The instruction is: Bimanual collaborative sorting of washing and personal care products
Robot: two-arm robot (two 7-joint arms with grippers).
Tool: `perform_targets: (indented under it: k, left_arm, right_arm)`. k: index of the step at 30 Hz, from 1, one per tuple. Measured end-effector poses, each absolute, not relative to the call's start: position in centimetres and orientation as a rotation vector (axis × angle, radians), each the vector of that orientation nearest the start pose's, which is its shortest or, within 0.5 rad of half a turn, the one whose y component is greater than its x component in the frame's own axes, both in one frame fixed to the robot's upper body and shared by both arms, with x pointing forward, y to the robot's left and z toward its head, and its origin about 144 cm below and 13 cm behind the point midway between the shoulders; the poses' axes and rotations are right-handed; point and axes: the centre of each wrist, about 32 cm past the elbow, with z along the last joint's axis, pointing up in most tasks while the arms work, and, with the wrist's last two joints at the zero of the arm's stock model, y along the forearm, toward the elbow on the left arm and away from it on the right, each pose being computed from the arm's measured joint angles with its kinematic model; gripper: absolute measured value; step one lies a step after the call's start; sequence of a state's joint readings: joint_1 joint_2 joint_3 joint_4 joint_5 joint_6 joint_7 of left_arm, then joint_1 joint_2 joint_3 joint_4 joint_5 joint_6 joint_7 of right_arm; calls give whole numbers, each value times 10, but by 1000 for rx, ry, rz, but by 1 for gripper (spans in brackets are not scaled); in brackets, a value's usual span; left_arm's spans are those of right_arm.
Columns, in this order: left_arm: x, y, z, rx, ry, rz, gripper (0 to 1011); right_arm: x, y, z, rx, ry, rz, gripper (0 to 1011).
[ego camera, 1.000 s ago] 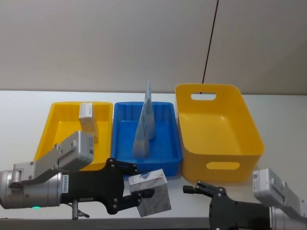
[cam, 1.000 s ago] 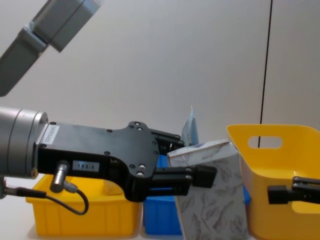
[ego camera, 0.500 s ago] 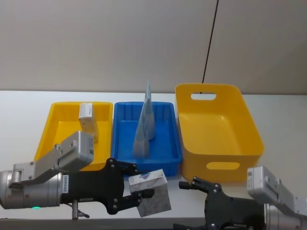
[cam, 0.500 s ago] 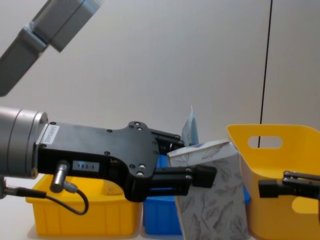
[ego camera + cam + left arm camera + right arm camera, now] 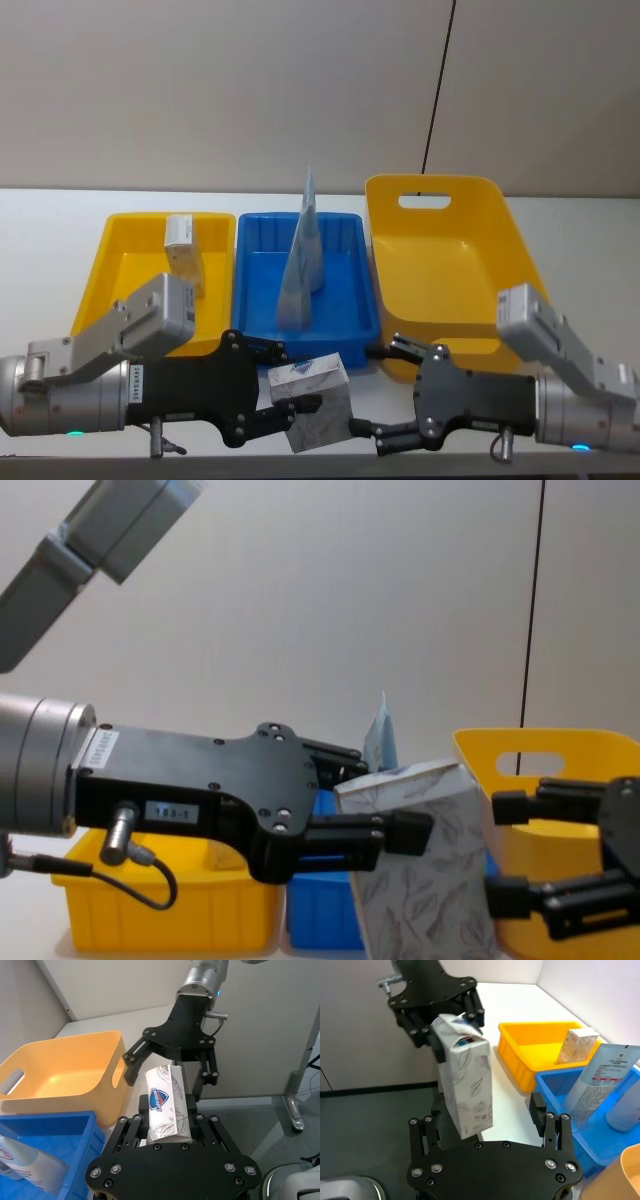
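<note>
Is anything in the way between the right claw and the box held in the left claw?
Nothing visible. The right claw is open and faces the box, which is clamped in the left claw. Open air alone lies between them, and the right claw's fingers are not yet touching the box.

I see the box (image 5: 312, 400) up front, in the left gripper (image 5: 298, 388); the right gripper (image 5: 368, 392) approaches its right end. Behind, left to right: tray (image 5: 110, 262) with carton (image 5: 180, 243), middle tray (image 5: 348, 300) with tubes (image 5: 301, 265), bin (image 5: 455, 262).

The chest view's lower edge cuts off the base of the leaf-patterned box (image 5: 422, 880).
</note>
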State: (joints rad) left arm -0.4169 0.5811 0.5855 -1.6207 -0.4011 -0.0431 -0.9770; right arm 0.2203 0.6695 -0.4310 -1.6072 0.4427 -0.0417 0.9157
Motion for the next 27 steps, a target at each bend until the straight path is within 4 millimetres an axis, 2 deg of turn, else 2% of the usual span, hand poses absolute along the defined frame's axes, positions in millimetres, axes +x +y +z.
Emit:
perform_targets:
  k: [14, 27]
  left_arm:
    - [518, 231, 1245, 182, -278, 88, 365]
    - [518, 231, 1245, 182, -277, 88, 365]
  right_arm:
    - [505, -285, 1220, -212, -5, -273, 1002]
    - [511, -279, 1230, -242, 67, -215, 1002]
